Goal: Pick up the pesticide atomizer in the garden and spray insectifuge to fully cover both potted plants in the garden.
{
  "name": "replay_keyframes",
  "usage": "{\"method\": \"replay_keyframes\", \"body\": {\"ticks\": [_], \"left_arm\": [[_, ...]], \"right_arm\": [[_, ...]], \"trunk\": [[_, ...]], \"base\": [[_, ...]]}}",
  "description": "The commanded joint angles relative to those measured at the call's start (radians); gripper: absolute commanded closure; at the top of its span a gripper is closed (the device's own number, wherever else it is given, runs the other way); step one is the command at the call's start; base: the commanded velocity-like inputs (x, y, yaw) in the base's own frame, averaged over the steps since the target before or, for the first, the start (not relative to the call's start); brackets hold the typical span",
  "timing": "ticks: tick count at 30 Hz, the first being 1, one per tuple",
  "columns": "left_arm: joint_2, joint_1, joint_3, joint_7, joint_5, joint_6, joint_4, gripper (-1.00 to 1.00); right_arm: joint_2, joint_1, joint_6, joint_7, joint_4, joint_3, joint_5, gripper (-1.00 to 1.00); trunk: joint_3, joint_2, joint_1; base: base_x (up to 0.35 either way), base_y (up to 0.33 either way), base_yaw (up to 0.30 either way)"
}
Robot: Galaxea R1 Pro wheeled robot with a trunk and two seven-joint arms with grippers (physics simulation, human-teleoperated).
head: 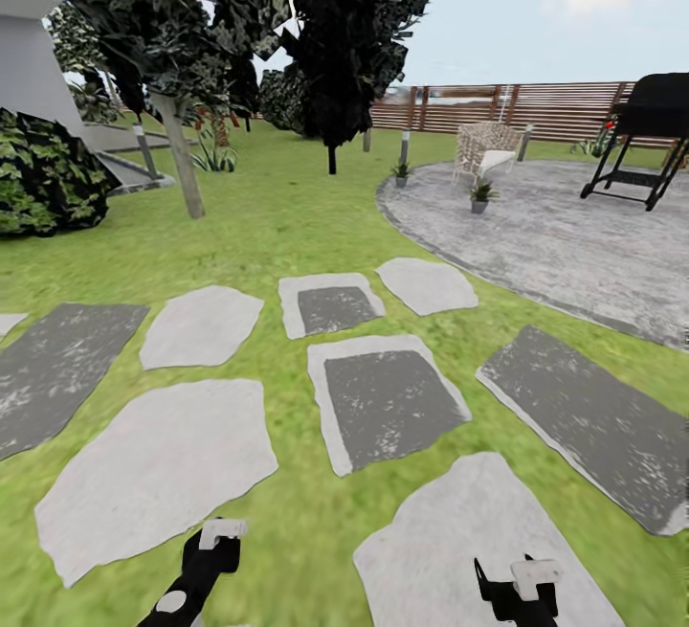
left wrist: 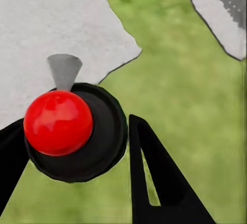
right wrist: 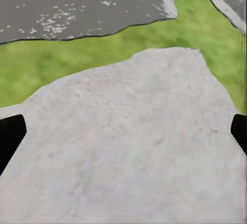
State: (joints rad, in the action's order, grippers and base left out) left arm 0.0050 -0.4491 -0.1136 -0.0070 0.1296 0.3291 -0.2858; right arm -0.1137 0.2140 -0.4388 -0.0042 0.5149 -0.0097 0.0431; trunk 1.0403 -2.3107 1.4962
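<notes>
Two small potted plants stand far ahead on the rim of the round stone patio (head: 574,244), one (head: 401,170) by the grass edge and one (head: 481,194) in front of a wicker chair. The pesticide atomizer is in my left gripper. My left gripper (head: 222,533) and right gripper (head: 531,574) hang low over the stepping stones, the left holding the atomizer, the right open and holding nothing. In the left wrist view a black finger (left wrist: 154,178) frames the atomizer's red ball on a black disc (left wrist: 59,123) above grass. In the right wrist view the fingers (right wrist: 10,136) sit far apart over a pale stone (right wrist: 128,142).
Pale and dark stepping stones (head: 388,407) cross the lawn towards the patio. A white wicker chair (head: 485,150), a black grill (head: 646,134) and a grey bollard lamp (head: 405,144) stand there before a slatted fence (head: 536,105). Dark trees (head: 335,33) and a bush (head: 43,172) stand to the left.
</notes>
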Motion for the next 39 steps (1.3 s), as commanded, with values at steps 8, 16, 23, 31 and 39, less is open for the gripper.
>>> {"method": "replay_keyframes", "body": {"ticks": [8, 16, 23, 31, 39], "left_arm": [[0.000, 0.000, -0.008, -0.001, 0.010, 0.004, 0.000, 1.00], [0.000, 0.000, -0.008, -0.001, 0.010, 0.004, 0.000, 1.00], [-0.001, 0.000, -0.008, -0.002, 0.010, 0.004, 0.000, 1.00], [-0.002, 0.000, -0.008, -0.002, 0.010, 0.004, 0.002, 1.00], [-0.002, 0.000, -0.008, -0.002, 0.010, 0.004, 0.002, 1.00]], "right_arm": [[0.000, 0.001, -0.003, 0.000, -0.001, 0.000, 0.004, -1.00], [0.001, 0.001, -0.003, 0.000, -0.001, 0.000, 0.004, -1.00], [0.002, 0.001, -0.003, 0.000, -0.001, 0.000, 0.004, -1.00], [0.007, 0.001, -0.003, 0.000, -0.003, 0.000, 0.004, -1.00], [0.008, 0.001, -0.003, 0.000, -0.003, 0.000, 0.004, -1.00]], "trunk": [[0.001, 0.000, 0.000], [0.001, 0.000, 0.000], [0.001, 0.000, 0.000], [0.001, 0.000, 0.000], [0.001, 0.000, 0.000]], "base": [[0.326, 0.000, -0.266], [0.338, 0.000, -0.255], [0.338, 0.000, -0.151], [0.338, 0.000, -0.009], [0.338, 0.000, 0.000]]}}
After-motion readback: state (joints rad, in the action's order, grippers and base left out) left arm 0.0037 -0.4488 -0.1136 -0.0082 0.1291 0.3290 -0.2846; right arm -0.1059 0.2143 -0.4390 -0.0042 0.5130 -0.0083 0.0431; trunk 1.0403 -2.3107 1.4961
